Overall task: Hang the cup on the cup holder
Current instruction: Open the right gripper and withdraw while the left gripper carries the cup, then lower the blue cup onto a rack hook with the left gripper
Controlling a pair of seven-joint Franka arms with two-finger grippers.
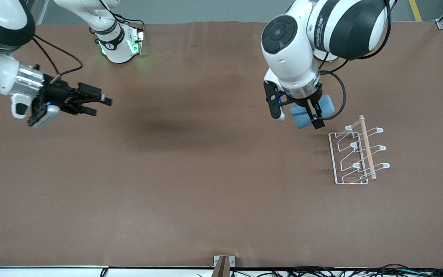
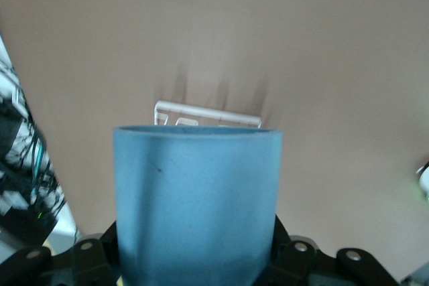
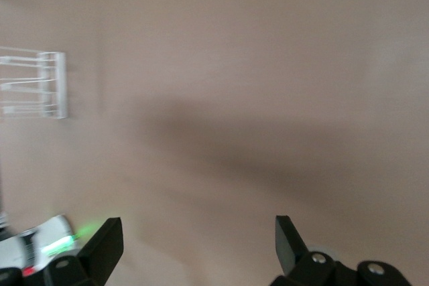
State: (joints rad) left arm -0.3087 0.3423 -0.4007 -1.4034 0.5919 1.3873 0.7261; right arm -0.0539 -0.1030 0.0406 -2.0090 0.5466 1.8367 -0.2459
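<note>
My left gripper (image 1: pixel 313 115) is shut on the light blue cup (image 1: pixel 302 116) and holds it in the air over the table, beside the cup holder's end that is farther from the front camera. In the left wrist view the cup (image 2: pixel 196 199) fills the space between the jaws, and the holder's white base (image 2: pixel 204 113) shows just past its rim. The cup holder (image 1: pixel 356 156) is a white wire rack with angled prongs and a wooden rod, standing toward the left arm's end of the table. My right gripper (image 1: pixel 100 105) is open and empty, up over the right arm's end of the table.
The brown table (image 1: pixel 190 184) carries only the rack. The right arm's base (image 1: pixel 119 46) stands at the table's edge farthest from the front camera. The rack (image 3: pixel 37 85) also shows in the right wrist view. Cables and a small bracket (image 1: pixel 223 263) line the nearest edge.
</note>
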